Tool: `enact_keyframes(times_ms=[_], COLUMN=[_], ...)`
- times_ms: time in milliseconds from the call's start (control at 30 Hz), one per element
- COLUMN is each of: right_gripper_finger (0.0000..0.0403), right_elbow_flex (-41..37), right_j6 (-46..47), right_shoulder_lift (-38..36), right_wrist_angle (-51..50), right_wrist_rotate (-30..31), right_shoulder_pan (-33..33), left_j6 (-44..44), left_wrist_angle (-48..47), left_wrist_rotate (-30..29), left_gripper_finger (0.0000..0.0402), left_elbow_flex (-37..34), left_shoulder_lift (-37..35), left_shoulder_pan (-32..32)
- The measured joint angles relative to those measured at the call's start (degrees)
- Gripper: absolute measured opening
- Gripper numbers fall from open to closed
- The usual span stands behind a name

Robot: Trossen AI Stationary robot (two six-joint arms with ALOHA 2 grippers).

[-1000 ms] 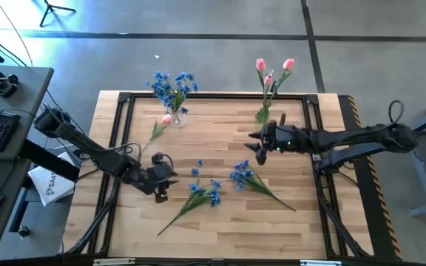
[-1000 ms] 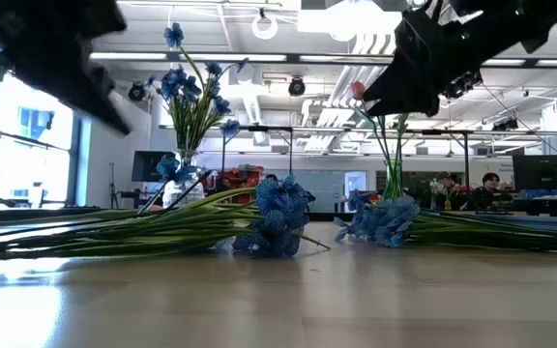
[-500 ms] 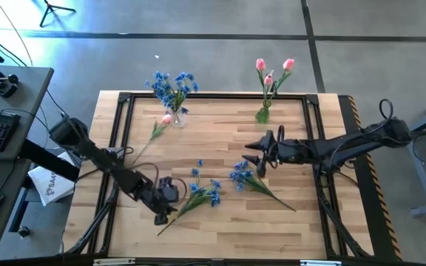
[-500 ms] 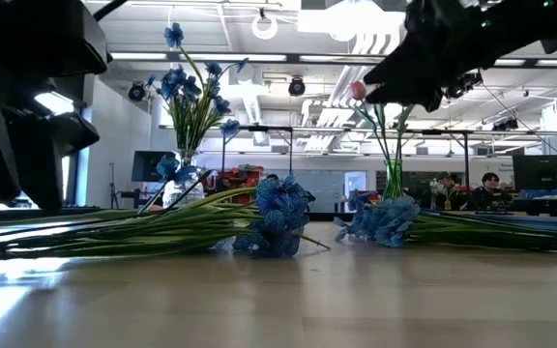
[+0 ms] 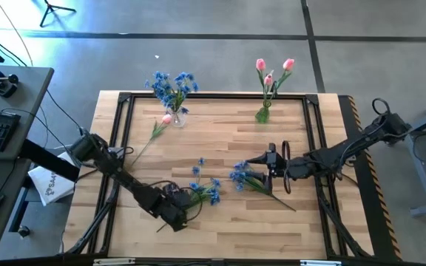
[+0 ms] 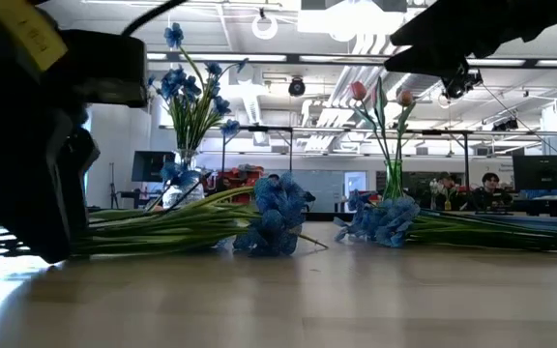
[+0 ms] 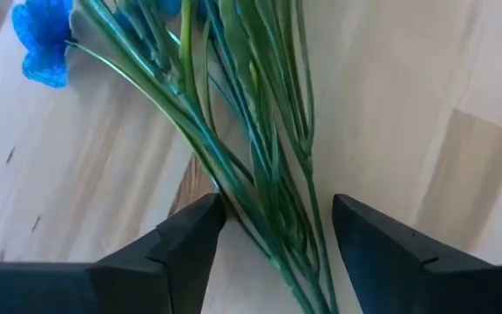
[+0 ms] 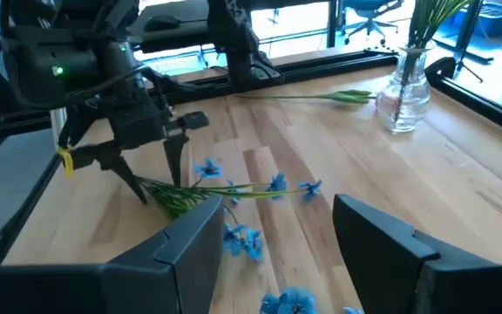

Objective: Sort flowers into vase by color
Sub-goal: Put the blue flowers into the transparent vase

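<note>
High view shows the wooden table (image 5: 220, 222) as the biggest thing before me, with my two arms reaching in from either side. My left gripper (image 5: 177, 210) is low at the near left part of the table, its fingers (image 7: 181, 244) spread apart on either side of the green stems of a blue flower bunch (image 5: 198, 193) that lies flat on the wood; the left wrist view shows the stems (image 7: 260, 174) running between the two fingers, not clamped. My right gripper (image 5: 268, 164) hovers over the right middle of the table, fingers apart and holding nothing, just beside a second blue flower bunch (image 5: 246, 177) lying on the wood. At the far edge stand two vases: one with blue flowers (image 5: 170, 89) on the left, one with pink tulips (image 5: 272, 74) on the right. A single pink tulip (image 5: 160, 125) lies on the table near the vase of blue flowers.
</note>
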Motion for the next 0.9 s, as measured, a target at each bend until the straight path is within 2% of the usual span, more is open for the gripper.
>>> enact_keyframes(times_ms=[167,300,367,400,467,567,667,767,833,900], right_gripper_finger=[0.0210,0.0210,0.0210,0.0210,0.0210,0.0210,0.0210,0.0210,0.0210,0.0210], right_elbow_flex=[0.0,0.0,0.0,0.0,0.0,0.0,0.0,0.0,0.1,0.0], right_j6=[1.5,4.3,5.6,6.1,7.7,10.5,11.7,9.9,7.9,6.2], right_shoulder_lift=[0.0,0.7,2.1,3.2,6.1,11.5,16.9,21.0,22.9,24.2], right_wrist_angle=[0.0,-1.1,-1.6,-1.4,-1.3,0.0,3.8,9.4,13.0,15.9], right_wrist_rotate=[2.2,3.0,5.0,6.5,9.8,12.9,14.8,15.2,15.1,15.1], right_shoulder_pan=[2.1,4.0,5.5,6.1,7.6,9.3,10.5,11.6,12.1,12.4], left_j6=[-0.4,0.4,4.2,6.3,9.6,12.7,19.3,32.1,43.5,54.4], left_wrist_angle=[-1.1,-3.9,-4.5,-4.6,-4.3,-3.9,8.2,28.0,42.6,54.4], left_wrist_rotate=[6.4,10.2,11.1,10.9,6.9,-5.5,-17.3,-25.6,-27.7,-26.7], left_gripper_finger=[0.0172,0.0083,0.0029,0.0016,0.0015,0.0010,0.0004,0.0005,0.0003,0.0003], left_elbow_flex=[1.4,1.3,1.3,1.0,0.1,-2.6,-6.8,-13.6,-18.1,-21.2], left_shoulder_lift=[1.2,0.8,0.3,-0.5,-1.9,-6.3,-13.2,-19.5,-23.3,-26.2], left_shoulder_pan=[3.9,7.4,8.9,9.3,10.1,12.9,14.0,15.8,17.2,18.7])
